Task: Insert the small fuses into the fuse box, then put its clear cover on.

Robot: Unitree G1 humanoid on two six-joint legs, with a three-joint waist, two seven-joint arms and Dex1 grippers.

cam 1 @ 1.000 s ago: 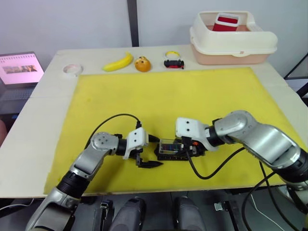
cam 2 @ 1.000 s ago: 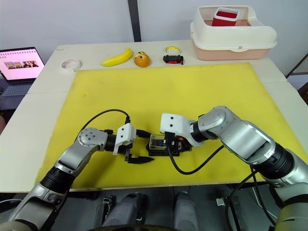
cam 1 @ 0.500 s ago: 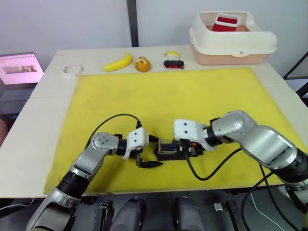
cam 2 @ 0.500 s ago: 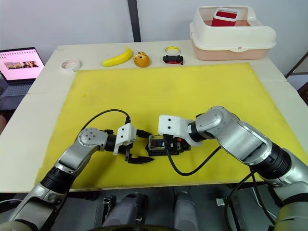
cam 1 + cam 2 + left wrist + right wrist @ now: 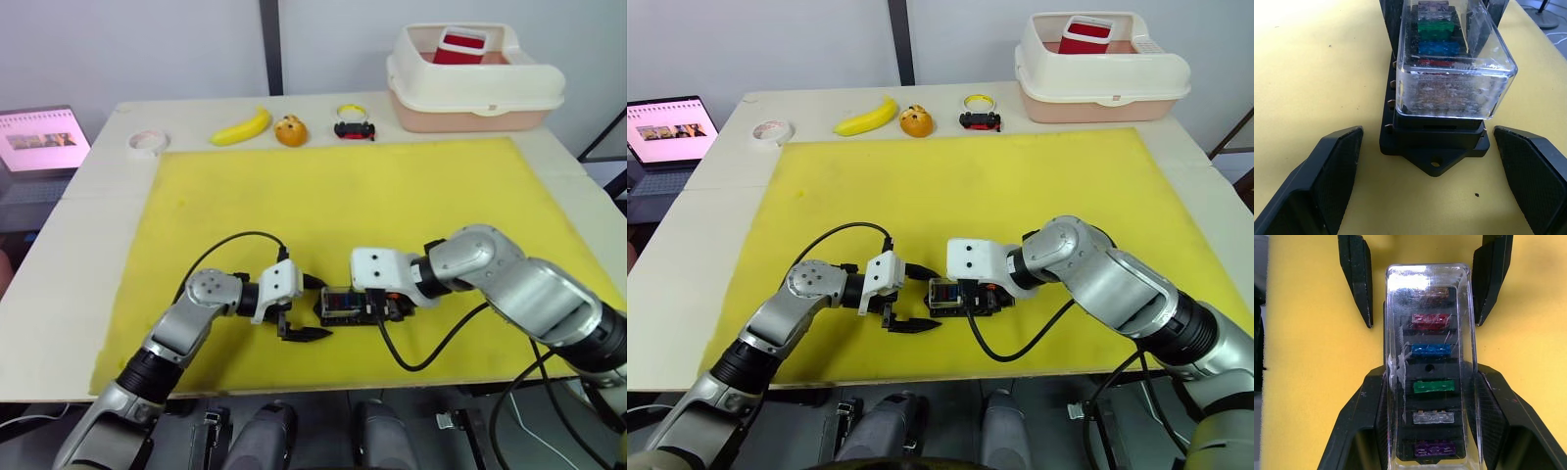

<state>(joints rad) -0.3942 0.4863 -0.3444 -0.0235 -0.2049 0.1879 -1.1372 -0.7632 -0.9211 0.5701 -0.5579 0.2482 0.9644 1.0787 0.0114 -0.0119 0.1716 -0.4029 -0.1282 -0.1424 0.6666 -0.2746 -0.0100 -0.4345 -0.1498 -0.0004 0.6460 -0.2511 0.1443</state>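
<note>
Both arms reach low across the yellow mat (image 5: 392, 196) toward the lower middle of the frame, forearms slanted, meeting at the fuse box (image 5: 960, 297).

The left tool (image 5: 299, 326) lies just left of the box with its fingers (image 5: 1327, 176) spread wide, touching nothing. The right tool (image 5: 1427, 431) comes in from the other end, its fingers (image 5: 1359, 421) pressed against the two long sides of the box, pinching it.

The clear cover (image 5: 1449, 63) sits on top of the box. From the right wrist, six small fuses (image 5: 1434, 387) show through it in a single row: brownish, red, blue, green, grey, purple. From the left wrist the box's black base and mounting tab show resting on the mat.

Along the worktop's (image 5: 88, 225) upper edge lie a banana (image 5: 242, 126), a tape roll (image 5: 148, 141) and a cream tub (image 5: 470, 83).
</note>
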